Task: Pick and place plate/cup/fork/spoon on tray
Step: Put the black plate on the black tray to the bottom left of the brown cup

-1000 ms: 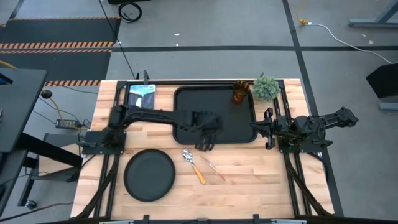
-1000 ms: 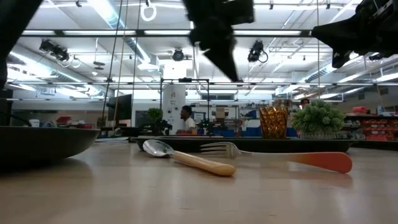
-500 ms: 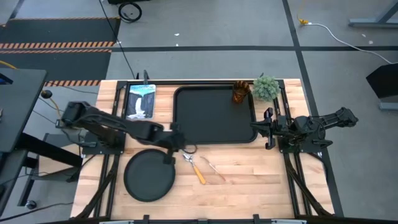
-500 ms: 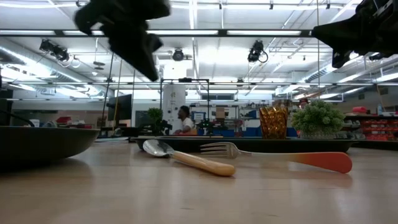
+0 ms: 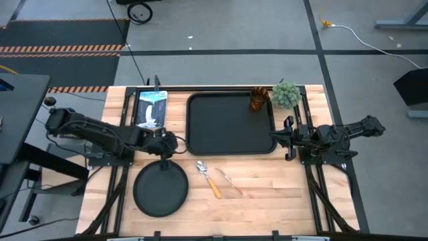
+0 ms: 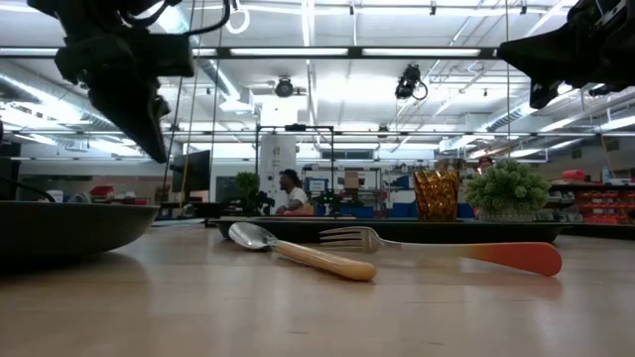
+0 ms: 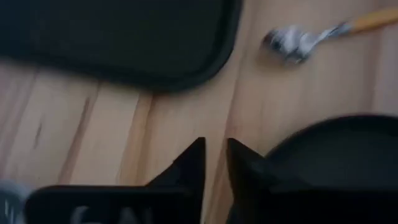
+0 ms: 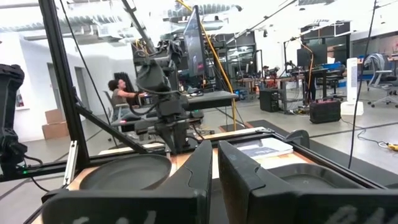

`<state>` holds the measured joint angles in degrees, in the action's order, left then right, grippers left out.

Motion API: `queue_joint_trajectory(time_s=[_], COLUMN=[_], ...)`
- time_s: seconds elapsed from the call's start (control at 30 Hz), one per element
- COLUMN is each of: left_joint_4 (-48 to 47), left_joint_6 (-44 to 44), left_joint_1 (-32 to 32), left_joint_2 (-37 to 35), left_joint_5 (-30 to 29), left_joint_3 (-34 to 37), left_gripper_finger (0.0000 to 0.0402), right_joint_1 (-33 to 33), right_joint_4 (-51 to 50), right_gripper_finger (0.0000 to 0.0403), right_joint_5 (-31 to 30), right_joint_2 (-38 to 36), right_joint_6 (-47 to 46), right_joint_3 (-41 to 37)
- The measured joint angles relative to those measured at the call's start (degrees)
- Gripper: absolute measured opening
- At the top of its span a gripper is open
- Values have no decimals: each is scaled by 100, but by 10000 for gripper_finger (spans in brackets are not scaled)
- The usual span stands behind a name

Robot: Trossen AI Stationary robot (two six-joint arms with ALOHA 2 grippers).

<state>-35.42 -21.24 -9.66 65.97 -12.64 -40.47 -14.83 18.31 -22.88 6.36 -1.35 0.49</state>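
Cup (image 5: 259,100) sits on tray (image 5: 231,148); I hover my left claw (image 5: 167,142), clenched and empty, above plate (image 5: 160,189).

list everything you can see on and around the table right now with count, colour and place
rectangular black tray: 1, black, far middle of the table
translucent amber tumbler: 1, amber-orange, on the tray's far right corner
small green plant: 1, green, right of the tumbler, off the tray
blue-white rectangular card: 1, blue and white, left of the tray
round matte black plate: 1, black, near left of the table
yellow-handled spoon: 1, silver bowl, right of the plate
red-handled fork: 1, silver tines, right of the spoon
person: 1, seated in the room behind
left gripper: 1, dark, nearly shut, above the plate's far edge
right gripper: 1, dark, nearly shut, at the tray's right edge
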Motion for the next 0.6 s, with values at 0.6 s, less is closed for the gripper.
queue_joint_trajectory(time_s=[0.6], left_joint_4=[-1203], left_joint_6=[328], left_joint_1=[889], left_joint_2=[707], left_joint_5=[1844], left_joint_3=[-2], left_gripper_finger=[159], right_joint_1=[2], right_joint_4=[6], right_gripper_finger=[34], right_joint_5=[0], right_joint_2=[-1], right_joint_6=[-2], right_joint_3=[0])
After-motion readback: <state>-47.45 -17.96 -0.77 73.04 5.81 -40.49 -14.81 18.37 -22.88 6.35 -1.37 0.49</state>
